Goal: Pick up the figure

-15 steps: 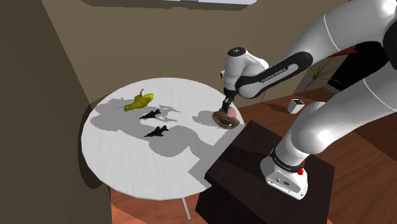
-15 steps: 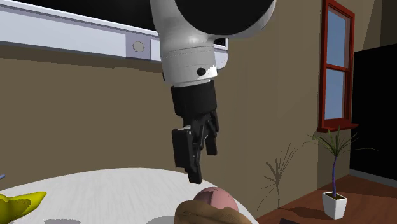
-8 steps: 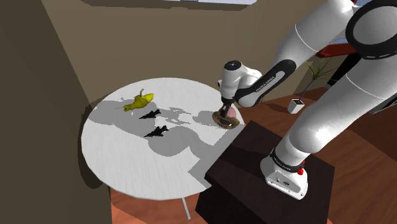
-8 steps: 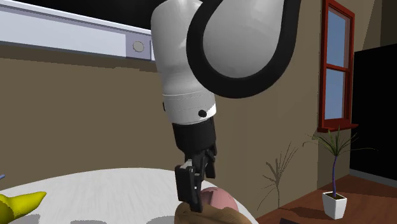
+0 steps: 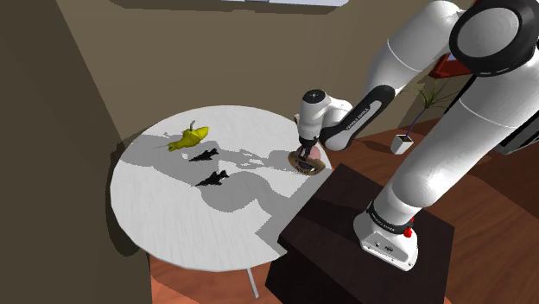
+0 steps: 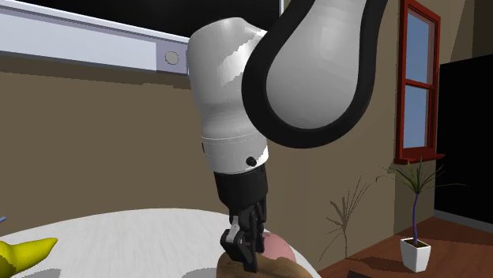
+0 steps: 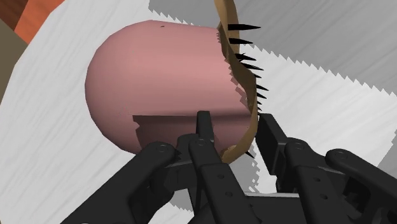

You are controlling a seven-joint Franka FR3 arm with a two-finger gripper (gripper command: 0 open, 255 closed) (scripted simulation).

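Observation:
The figure (image 5: 311, 161) is a pink rounded body with a thin brown spiked rim. It sits near the round white table's (image 5: 173, 216) edge closest to the stand. My black gripper (image 5: 304, 154) points down onto it. In the wrist view the two fingers (image 7: 203, 130) are drawn in close, and the gripper (image 7: 236, 132) is shut on the brown rim (image 7: 245, 108) beside the pink body (image 7: 159, 76). From the second exterior view the gripper (image 6: 241, 254) reaches down against the figure (image 6: 276, 249), whose lower part is cut off by the picture's edge.
A yellow-green toy (image 5: 188, 137) and two small black plane shapes (image 5: 205, 155) (image 5: 212, 178) lie further in on the table. The dark stand (image 5: 345, 233) abuts the table. A brown wall rises at the shoulder view's left. A potted plant (image 5: 404, 142) stands on the wooden floor.
The gripper has come down from above the figure onto it. Its fingers, open a second ago, have closed on the figure's brown rim. The figure has not moved.

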